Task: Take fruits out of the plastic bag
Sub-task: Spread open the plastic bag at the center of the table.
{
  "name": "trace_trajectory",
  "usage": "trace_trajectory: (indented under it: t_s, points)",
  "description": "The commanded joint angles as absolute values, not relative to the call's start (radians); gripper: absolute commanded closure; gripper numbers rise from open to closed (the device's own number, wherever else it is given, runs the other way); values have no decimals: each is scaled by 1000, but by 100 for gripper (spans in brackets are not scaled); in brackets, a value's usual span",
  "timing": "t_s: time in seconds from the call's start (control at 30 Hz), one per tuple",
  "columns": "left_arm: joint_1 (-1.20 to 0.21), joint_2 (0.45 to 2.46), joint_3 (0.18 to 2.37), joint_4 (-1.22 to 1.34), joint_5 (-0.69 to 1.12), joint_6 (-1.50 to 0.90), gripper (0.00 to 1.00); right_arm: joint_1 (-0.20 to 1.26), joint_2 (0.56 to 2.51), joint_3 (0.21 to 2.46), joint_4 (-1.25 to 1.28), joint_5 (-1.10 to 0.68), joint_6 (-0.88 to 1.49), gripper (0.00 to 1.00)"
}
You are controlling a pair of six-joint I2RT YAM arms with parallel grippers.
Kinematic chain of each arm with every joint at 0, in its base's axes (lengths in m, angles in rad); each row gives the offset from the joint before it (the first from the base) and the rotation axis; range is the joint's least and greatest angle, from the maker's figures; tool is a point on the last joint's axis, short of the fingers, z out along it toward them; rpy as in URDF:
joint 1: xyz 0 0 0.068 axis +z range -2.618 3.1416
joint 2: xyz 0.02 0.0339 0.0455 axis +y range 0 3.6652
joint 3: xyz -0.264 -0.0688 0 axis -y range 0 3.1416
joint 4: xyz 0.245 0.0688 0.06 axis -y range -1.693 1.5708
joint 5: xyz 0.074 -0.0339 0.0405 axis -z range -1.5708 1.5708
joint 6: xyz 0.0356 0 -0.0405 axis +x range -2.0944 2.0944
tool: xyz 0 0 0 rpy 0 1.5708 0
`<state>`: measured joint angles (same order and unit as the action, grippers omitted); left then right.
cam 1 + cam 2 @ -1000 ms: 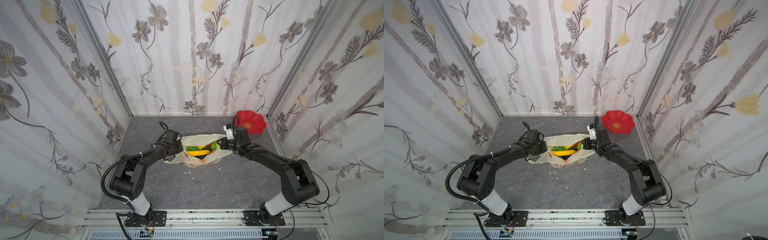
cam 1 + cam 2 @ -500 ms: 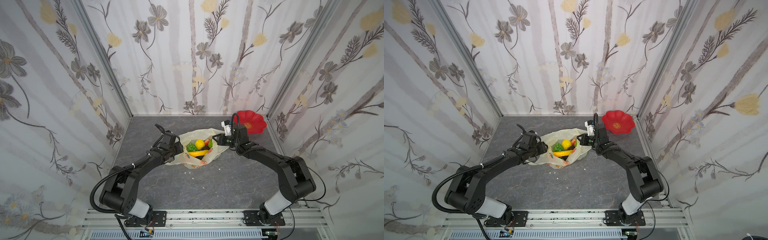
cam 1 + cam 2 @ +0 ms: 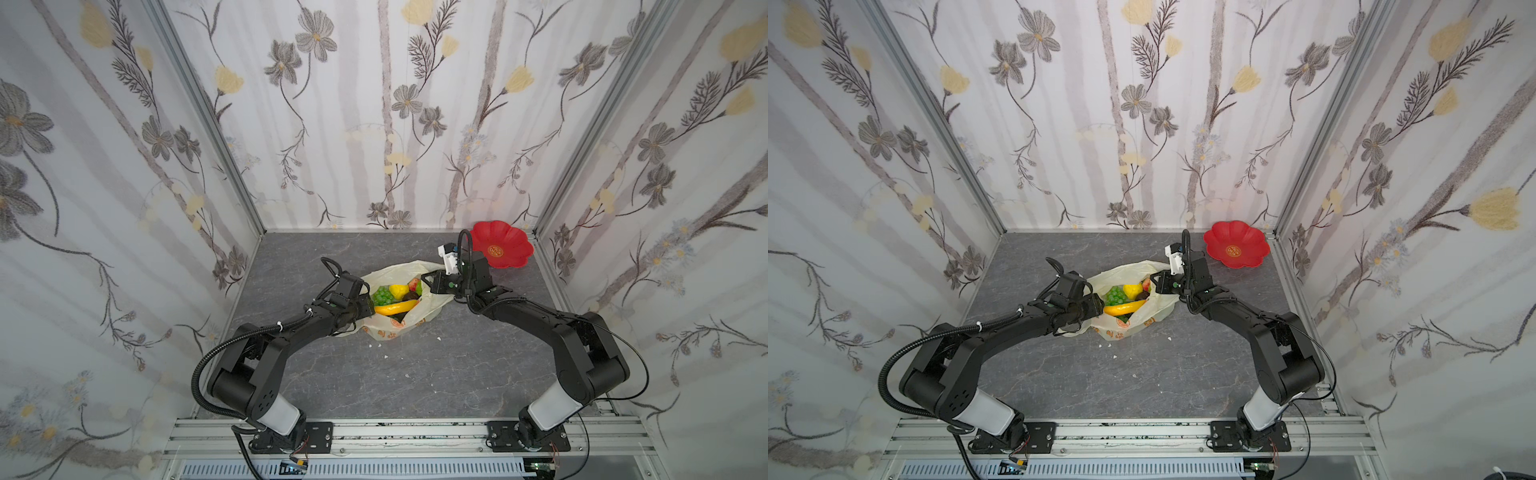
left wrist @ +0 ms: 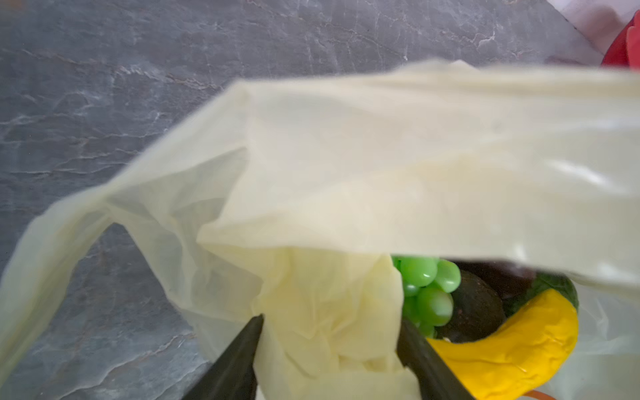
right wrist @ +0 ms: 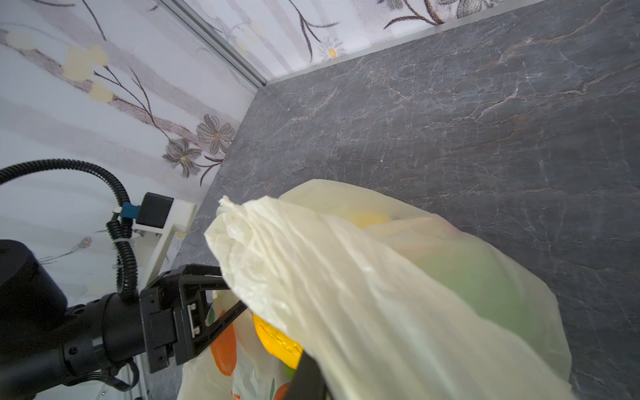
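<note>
- Right now the thin, translucent pale-yellow plastic bag (image 3: 397,330) lies slumped on the grey marbled table (image 3: 415,374), directly between the two claws. Its mouth gapes upward, and its orange-red print sits on the part nearer the arm bases than either claw.
- All the small toy fruits (image 3: 395,297) in view are inside the bag.
- The yellow banana (image 3: 395,308) lies just beyond the left claw (image 3: 371,306), pointing across toward the right claw (image 3: 426,280).
- The green grape bunch (image 3: 381,296) sits beside the left claw's tips.
- The bumpy yellow lemon (image 3: 398,289) lies midway between the claws.
- A green fruit sits closest to the right claw, with the red fruit beside it.
- A dark avocado (image 4: 474,311) rests just past the grapes in the left wrist view, with a scrap of bumpy green citrus (image 4: 554,287) beyond it.
- The left claw is released. Its two black fingers (image 4: 242,353) stand apart at the bag's rim, and a crumpled fold of film lies between them without any visible pinch.
- The right claw is clenched on the opposite rim of the bag. In the right wrist view the film runs up to it in drawn pleats, lifted off the table.
- A red flower-shaped plastic plate (image 3: 503,249) lies behind the right claw, apart from the bag, near the back corner.
- A few white specks dot the table on the arm-base side of both claws.
</note>
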<state>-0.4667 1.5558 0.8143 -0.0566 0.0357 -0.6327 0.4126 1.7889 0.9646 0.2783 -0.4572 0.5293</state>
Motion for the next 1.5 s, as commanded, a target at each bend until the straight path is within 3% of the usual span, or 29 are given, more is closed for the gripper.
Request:
trace_trajectory:
  t_s: [0.0, 0.13, 0.27, 0.47, 0.5, 0.63, 0.7, 0.83, 1.1, 1.3, 1.4, 1.47]
  points:
    - [-460, 1542, 776, -43, -3, -632, 66, 373, 1784, 940, 422, -527, 609, 100]
    - [-427, 1477, 687, -17, -32, -637, 98, 313, 1815, 917, 532, -599, 708, 100]
    - [-408, 1407, 619, 30, -56, -632, 100, 297, 1852, 925, 597, -631, 768, 100]
    - [-471, 1406, 663, 55, -63, -587, 100, 350, 1870, 995, 497, -586, 712, 100]
    - [-482, 1410, 672, 58, -67, -585, 100, 354, 1866, 1001, 468, -569, 700, 91]
    - [-512, 1410, 693, 62, -100, -583, 100, 375, 1824, 1042, 238, -387, 601, 41]
    - [-520, 1407, 700, 61, -113, -582, 100, 395, 1800, 1063, 121, -270, 552, 29]
    - [-537, 1413, 711, 61, -129, -580, 100, 441, 1759, 1080, -28, -76, 498, 15]
    - [-577, 1429, 729, 62, -166, -587, 100, 552, 1735, 1127, -212, 190, 482, 9]
    - [-592, 1437, 741, 63, -185, -594, 100, 621, 1851, 1181, -296, 313, 500, 8]
    - [-592, 1438, 737, 62, -200, -602, 100, 623, 1891, 1181, -293, 322, 499, 16]
    - [-592, 1435, 732, 61, -213, -607, 100, 619, 1887, 1164, -277, 322, 494, 27]
